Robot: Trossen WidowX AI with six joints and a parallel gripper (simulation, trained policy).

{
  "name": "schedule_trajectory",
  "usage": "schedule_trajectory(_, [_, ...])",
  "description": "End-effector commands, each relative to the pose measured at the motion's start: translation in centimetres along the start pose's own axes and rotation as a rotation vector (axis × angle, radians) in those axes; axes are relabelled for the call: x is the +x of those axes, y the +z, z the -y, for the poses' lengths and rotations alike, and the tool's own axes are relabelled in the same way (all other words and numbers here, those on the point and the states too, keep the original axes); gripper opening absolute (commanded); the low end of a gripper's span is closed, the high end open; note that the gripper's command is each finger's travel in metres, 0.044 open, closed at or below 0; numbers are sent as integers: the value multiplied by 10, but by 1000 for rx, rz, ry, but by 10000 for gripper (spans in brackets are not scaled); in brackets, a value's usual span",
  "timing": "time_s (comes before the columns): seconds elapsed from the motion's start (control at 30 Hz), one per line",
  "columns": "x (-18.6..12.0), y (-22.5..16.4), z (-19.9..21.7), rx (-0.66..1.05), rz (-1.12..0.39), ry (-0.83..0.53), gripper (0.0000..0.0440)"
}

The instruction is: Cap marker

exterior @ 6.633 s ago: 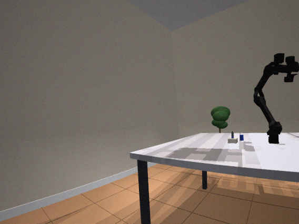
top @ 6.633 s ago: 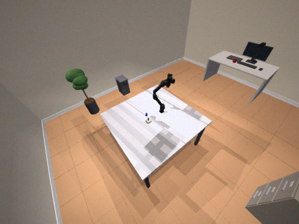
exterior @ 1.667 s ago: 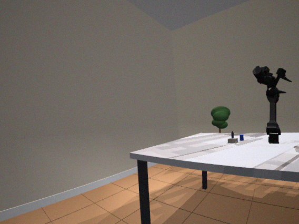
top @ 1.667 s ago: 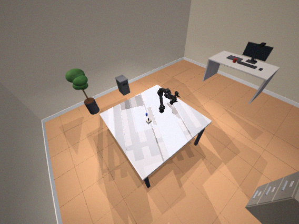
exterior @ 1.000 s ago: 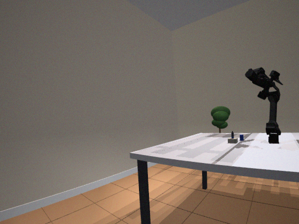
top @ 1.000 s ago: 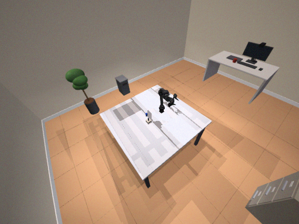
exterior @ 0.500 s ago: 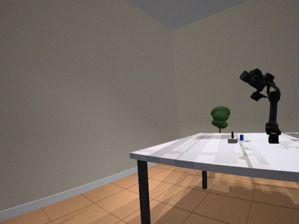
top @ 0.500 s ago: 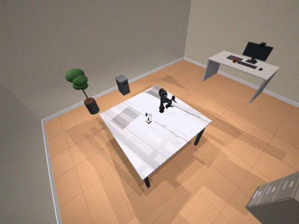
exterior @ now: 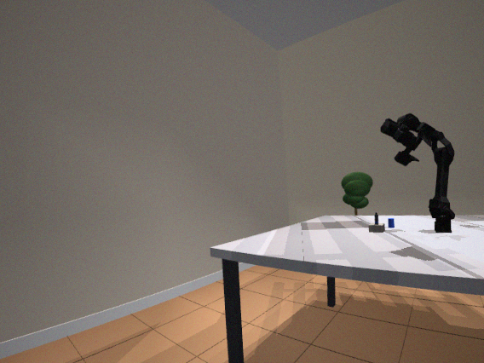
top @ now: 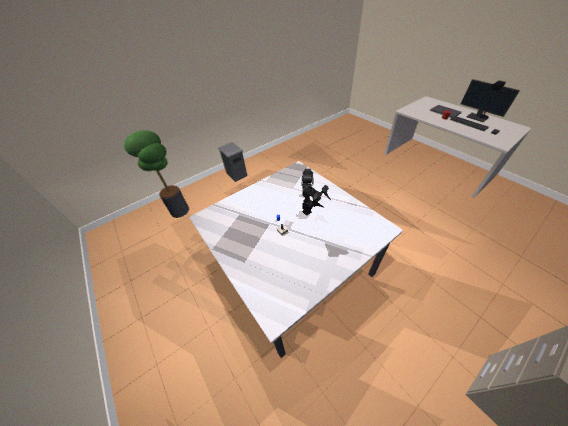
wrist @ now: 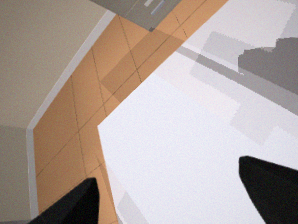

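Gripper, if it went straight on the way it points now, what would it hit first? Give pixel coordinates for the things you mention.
Probably the white table [top: 345, 220] [exterior: 341, 256] [wrist: 165, 150]: the wrist view shows its top beyond the gripper's [wrist: 167, 167] parted fingers, though depth and exact line are unclear.

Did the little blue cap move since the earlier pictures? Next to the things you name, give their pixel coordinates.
No. The blue cap [top: 278, 217] [exterior: 391, 222] stands on the table [top: 310, 250] [exterior: 341, 249] in the same spot, right beside the holder block [top: 282, 230] [exterior: 377, 228].
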State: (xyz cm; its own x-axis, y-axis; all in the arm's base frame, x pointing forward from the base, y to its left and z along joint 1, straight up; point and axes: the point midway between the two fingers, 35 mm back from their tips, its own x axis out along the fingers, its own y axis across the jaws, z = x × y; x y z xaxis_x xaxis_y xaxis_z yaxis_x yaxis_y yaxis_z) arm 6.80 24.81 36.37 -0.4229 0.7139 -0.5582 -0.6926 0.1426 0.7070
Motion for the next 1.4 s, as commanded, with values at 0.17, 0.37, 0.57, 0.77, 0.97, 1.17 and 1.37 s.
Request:
schedule_trajectory(0.17, [-10, 8, 23, -9, 41, -56, 331])
schedule_trajectory(0.37, [-19, 13, 38, -15, 73, -96, 331])
schedule_trajectory(0.57, [-29, 17, 52, -21, 103, -138, 331])
schedule_trajectory(0.77, [-40, 20, 67, -24, 130, -181, 331])
schedule_trajectory(0.97, [-51, 22, 81, -27, 155, -225, 331])
schedule_trajectory(1.17, [-63, 23, 95, -28, 177, -269, 332])
schedule_trajectory(1.37, [-75, 23, 108, -28, 196, -315, 332])
